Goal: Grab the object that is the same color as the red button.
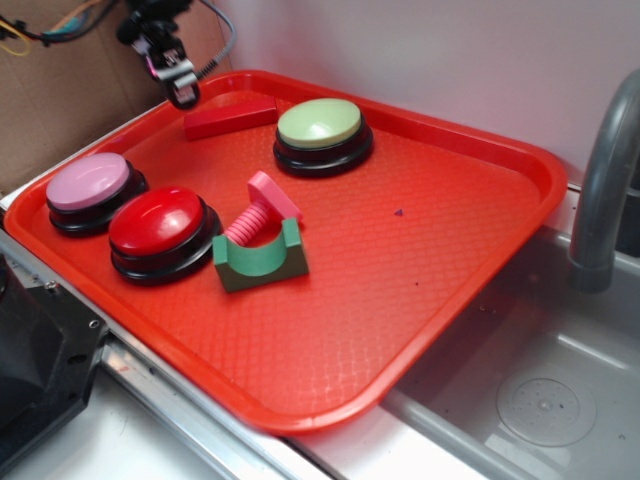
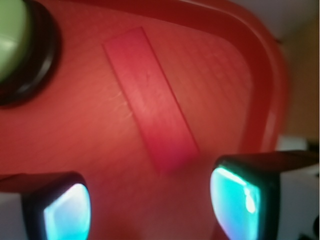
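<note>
The object, a long flat red block (image 1: 230, 117) (image 2: 151, 118), lies flat at the back left of the red tray (image 1: 420, 250). My gripper (image 1: 181, 92) (image 2: 150, 205) hovers just above and behind the block's left end, open, with nothing between its fingers. In the wrist view the block runs diagonally ahead of the two pale blue pads (image 2: 67, 212), its near end just short of the gap between them. The red button (image 1: 157, 221), a glossy red dome on a black base, sits at the tray's front left.
A pink-domed button (image 1: 90, 183) stands left of the red one, a pale green-domed button (image 1: 320, 125) (image 2: 10, 40) right of the block. A pink bolt (image 1: 258, 212) rests just behind a green cradle (image 1: 262, 257). The tray's raised rim (image 2: 267, 85) curves close by. A sink and faucet (image 1: 600, 190) lie right.
</note>
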